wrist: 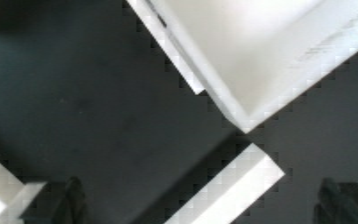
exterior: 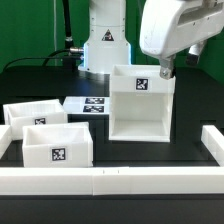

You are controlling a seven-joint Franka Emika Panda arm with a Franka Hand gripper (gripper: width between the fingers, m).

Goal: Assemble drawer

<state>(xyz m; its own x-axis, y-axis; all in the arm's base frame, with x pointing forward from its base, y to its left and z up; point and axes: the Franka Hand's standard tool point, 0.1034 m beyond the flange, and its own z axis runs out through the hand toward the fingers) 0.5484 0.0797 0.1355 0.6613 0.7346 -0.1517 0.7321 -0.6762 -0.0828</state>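
The drawer's tall white housing [exterior: 140, 102] stands at mid-table with its open side toward the front and a tag on its upper front face. Two smaller white trays [exterior: 35, 115] [exterior: 58, 143] sit at the exterior view's left, each with a tag. My gripper [exterior: 166, 70] hangs near the housing's upper right corner. In the wrist view a corner of the housing [wrist: 274, 50] shows below. My gripper [wrist: 194, 205] is open there, its dark fingers [wrist: 43, 200] wide apart with nothing between them.
The marker board [exterior: 88, 104] lies flat behind the trays. A low white border rail [exterior: 110, 180] runs along the front and up the right side [exterior: 212, 140]. The arm's base [exterior: 105, 50] stands at the back. A white strip [wrist: 247, 185] crosses the dark table in the wrist view.
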